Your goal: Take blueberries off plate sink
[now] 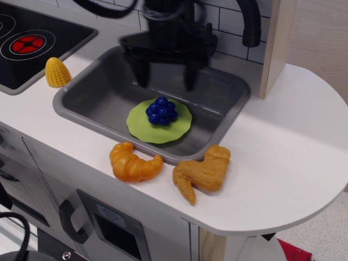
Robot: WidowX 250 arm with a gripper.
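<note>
Nearest on the white counter (283, 163): orange croissant (133, 163) and a tan chicken piece (204, 172), side by side, both just outside the front rim of the sink (81, 106). Croissant nearly touches the rim.

Inside the grey sink: lime-green plate (142, 128) lies flat on the basin floor, toward the front right. Blueberries (161, 111) sit on the plate, upper middle of it, nothing touching them.

Behind that: gripper (165, 81) hangs over the back of the basin, above and behind the berries, clear of both berries and plate. Jaws spread apart, nothing between them. Frame is motion-blurred there.

Left: yellow corn (57, 72) on the counter between sink and black stovetop (32, 46) with red burner.
</note>
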